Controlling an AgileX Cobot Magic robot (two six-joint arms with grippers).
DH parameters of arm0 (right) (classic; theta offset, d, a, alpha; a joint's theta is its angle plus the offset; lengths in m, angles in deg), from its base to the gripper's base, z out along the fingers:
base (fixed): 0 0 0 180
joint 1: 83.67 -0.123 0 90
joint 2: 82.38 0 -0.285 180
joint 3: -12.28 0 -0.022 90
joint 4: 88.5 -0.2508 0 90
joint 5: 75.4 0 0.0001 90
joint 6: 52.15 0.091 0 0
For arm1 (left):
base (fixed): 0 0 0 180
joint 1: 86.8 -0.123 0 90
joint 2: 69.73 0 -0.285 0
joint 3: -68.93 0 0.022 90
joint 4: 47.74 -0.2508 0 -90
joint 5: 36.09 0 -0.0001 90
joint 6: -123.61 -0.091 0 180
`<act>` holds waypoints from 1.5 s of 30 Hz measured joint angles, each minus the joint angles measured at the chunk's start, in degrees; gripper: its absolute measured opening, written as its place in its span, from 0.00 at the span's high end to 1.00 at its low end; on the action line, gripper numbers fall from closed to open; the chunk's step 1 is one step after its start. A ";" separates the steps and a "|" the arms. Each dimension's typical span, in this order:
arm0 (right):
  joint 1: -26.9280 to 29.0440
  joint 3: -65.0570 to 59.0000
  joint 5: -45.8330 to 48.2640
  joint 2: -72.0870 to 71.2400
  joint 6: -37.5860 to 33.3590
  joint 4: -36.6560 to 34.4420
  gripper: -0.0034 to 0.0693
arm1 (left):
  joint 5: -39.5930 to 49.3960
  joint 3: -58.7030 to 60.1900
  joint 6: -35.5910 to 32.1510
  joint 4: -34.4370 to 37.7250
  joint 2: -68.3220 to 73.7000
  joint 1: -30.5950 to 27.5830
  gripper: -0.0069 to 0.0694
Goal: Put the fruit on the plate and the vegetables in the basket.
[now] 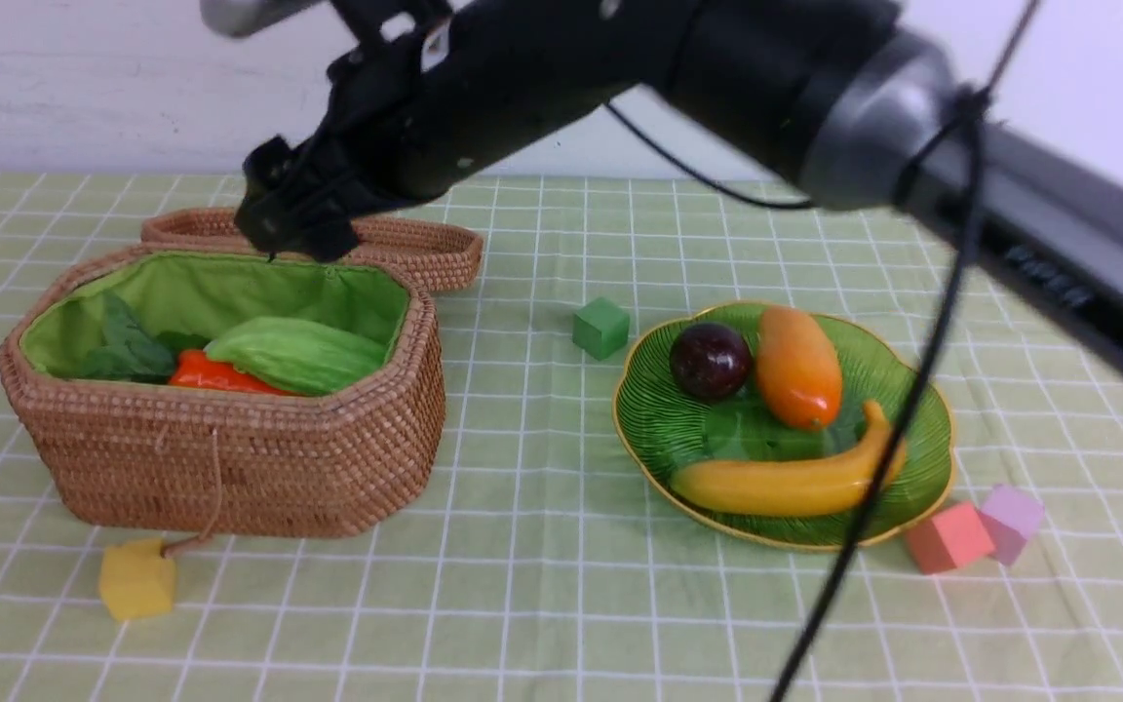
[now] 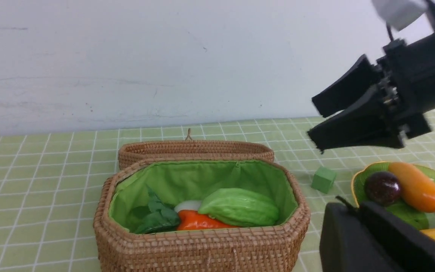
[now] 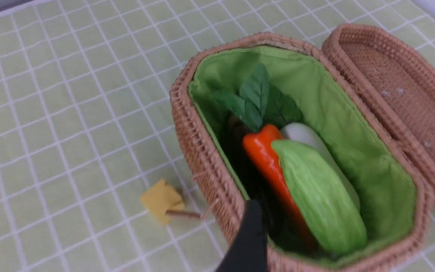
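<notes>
Wicker and green cloth: the basket (image 1: pixel 230 458) sits toward the left edge of the checked tablecloth (image 1: pixel 522 604), lid (image 1: pixel 425 249) flopped open behind it. Inside you can see the ridged gourd (image 1: pixel 303 353) lying on top of the red pepper, with the white radish (image 3: pixel 302 135) tucked beside them and dark leaves (image 1: pixel 128 351) at the far-left end. Can't make out the eggplant.

The right gripper (image 1: pixel 279 219) hangs high above the table, jaws spread wide, nothing in them.

Over on the right side, the green plate (image 1: pixel 912 380) has the mangosteen (image 1: pixel 710 361), mango (image 1: pixel 797 368) and banana (image 1: pixel 791 478) all on it.

The left gripper (image 2: pixel 368 241) only shows as a black block in its own wrist view; it's closed, nothing visibly held.

Foam cubes are scattered about: green one (image 1: pixel 600 328) between basket and plate, yellow one (image 1: pixel 136 580) by the basket's front.
</notes>
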 joint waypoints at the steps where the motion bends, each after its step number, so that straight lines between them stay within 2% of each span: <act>1: 0.31 0.07 3.98 -2.25 1.29 0.53 0.16 | -1.01 0.00 0.00 1.31 -0.23 0.00 0.86; 2: 0.37 0.08 3.98 -2.68 1.29 0.53 0.17 | -1.26 0.00 0.00 1.31 -0.23 0.00 0.86; 3: 0.84 0.27 11.76 -6.43 3.64 2.34 0.30 | -3.76 0.37 0.00 3.79 -1.26 0.00 0.86; 4: 0.89 0.27 11.76 -6.80 3.64 2.34 0.30 | -3.76 0.45 0.00 4.05 -1.43 0.00 0.86; 5: 1.17 0.41 15.01 -9.47 4.78 4.27 0.43 | -6.85 1.45 0.00 6.02 -3.21 0.00 0.86; 6: 1.15 0.41 15.46 -9.77 5.01 4.86 0.47 | -7.18 1.81 0.00 6.54 -3.73 0.00 0.86; 8: 1.28 -1.26 16.64 -14.20 6.82 7.86 0.73 | -11.41 5.26 0.00 9.35 -8.04 0.00 0.86; 9: 1.28 -2.09 16.72 -15.37 7.64 8.41 0.80 | -12.22 7.02 0.00 10.21 -9.96 0.00 0.86; 10: 1.28 -2.34 16.78 -15.67 7.87 8.53 0.81 | -12.42 7.02 0.00 10.43 -9.96 0.00 0.86; 11: 1.28 -5.77 16.74 -18.54 10.84 9.61 0.92 | -14.58 10.67 0.06 12.31 -13.64 0.00 0.86; 12: 1.28 -6.30 16.74 -19.42 11.20 9.81 0.94 | -14.86 11.10 0.06 12.46 -14.05 0.00 0.86; 13: 1.28 -11.85 16.67 -22.96 13.61 11.36 0.97 | -17.94 14.91 0.27 14.45 -17.77 0.00 0.86; 18: 1.28 -34.60 16.81 -38.58 19.94 15.41 0.97 | -25.65 23.01 0.47 17.44 -20.66 0.00 0.86; 24: 1.28 -59.49 17.15 -55.87 30.37 16.10 0.95 | -27.29 28.01 0.47 17.97 -20.66 0.00 0.86; 27: 1.28 -66.29 17.15 -61.63 33.26 16.10 0.95 | -26.37 28.13 0.47 17.97 -20.66 0.00 0.86; 33: 1.28 -72.22 17.09 -67.50 34.65 16.10 0.95 | -24.34 28.13 0.47 17.97 -20.66 0.00 0.85; 45: 1.28 -72.64 16.89 -69.88 34.65 16.10 0.92 | -23.51 28.13 0.47 17.97 -20.66 0.00 0.83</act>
